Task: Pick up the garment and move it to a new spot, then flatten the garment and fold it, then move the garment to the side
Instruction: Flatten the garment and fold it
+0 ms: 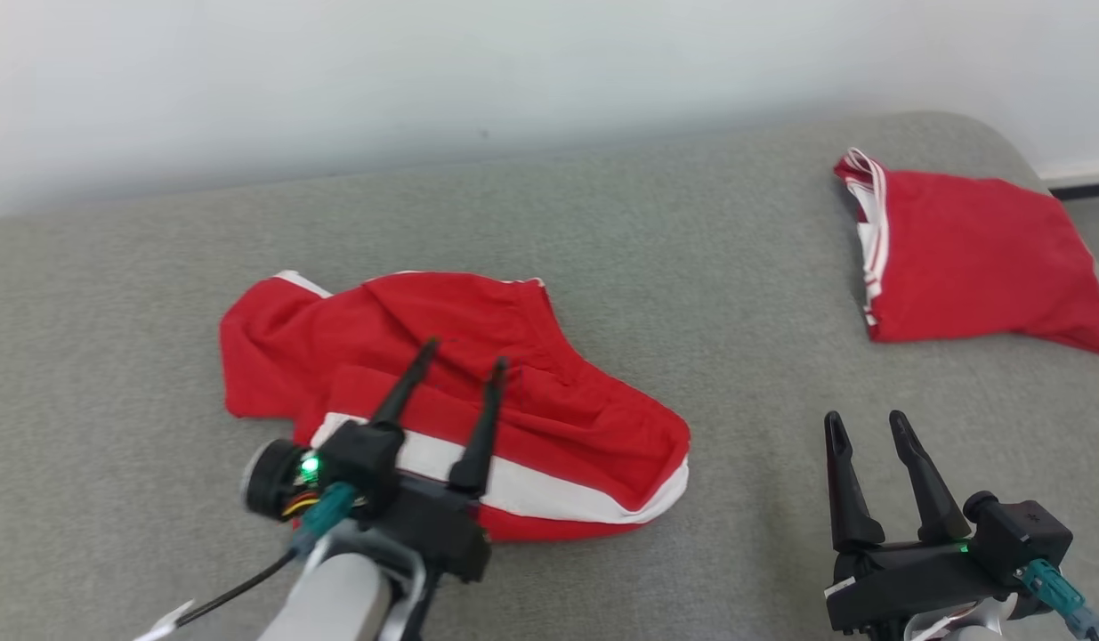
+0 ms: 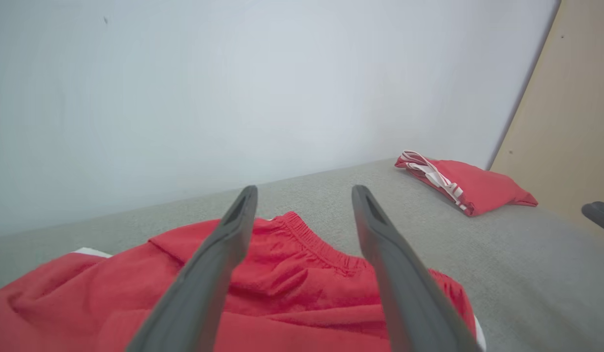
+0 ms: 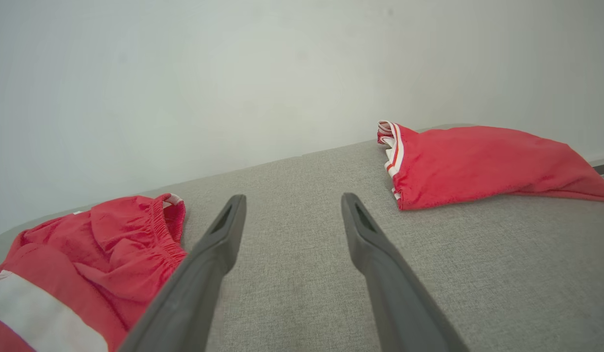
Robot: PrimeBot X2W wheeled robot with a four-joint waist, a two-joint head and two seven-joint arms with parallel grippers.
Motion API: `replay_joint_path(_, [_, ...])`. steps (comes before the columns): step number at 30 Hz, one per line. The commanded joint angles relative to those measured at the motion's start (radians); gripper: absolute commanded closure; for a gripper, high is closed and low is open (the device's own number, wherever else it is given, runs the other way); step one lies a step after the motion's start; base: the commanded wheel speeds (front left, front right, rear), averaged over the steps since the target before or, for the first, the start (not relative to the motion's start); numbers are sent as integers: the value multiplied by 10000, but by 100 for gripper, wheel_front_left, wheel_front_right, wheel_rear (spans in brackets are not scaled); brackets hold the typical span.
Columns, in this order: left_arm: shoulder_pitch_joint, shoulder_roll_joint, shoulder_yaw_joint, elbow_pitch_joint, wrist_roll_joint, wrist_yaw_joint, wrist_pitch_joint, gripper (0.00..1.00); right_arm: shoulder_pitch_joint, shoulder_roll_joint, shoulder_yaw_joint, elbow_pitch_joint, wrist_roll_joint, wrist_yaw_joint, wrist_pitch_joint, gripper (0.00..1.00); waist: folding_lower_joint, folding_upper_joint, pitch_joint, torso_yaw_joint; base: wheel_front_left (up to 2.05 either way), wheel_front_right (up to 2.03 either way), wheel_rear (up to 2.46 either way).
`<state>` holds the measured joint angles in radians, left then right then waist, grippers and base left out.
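We see open grey padding [image 1: 754, 294] between the crumpled garment [image 1: 513, 401] at eleven o'clock and the folded garment [image 1: 976, 258] at two o'clock.

Grey woven cushioned surface [image 1: 736, 267], spread wide beneath a pale, blank wall [image 1: 513, 71]. Toward the far right corner, a second red piece of clothing [image 1: 976, 258], folded, lying flat on the grey cloth, white-striped trim at its left edge. Past it, a beige panel [image 2: 570, 122], perhaps a door or board. Dark skirting strip [image 1: 1083, 189] at the wall's foot.
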<state>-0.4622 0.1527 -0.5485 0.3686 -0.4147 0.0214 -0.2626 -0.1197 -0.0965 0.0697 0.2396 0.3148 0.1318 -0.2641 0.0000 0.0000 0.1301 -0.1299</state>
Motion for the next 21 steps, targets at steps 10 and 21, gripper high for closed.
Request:
replay_joint_path(10, [2397,921,2418,-2043,589,475,-26,0,416,-128,-20,-121,-99,-27,4,0,0,0,-687,869,0,0,0])
replay_joint_path(21, [4606,444,4357,-3387,1306,175,-27,0,630,-265,-28,-129,-58,-27,4,0,0,0,-946,1086,0,0,0])
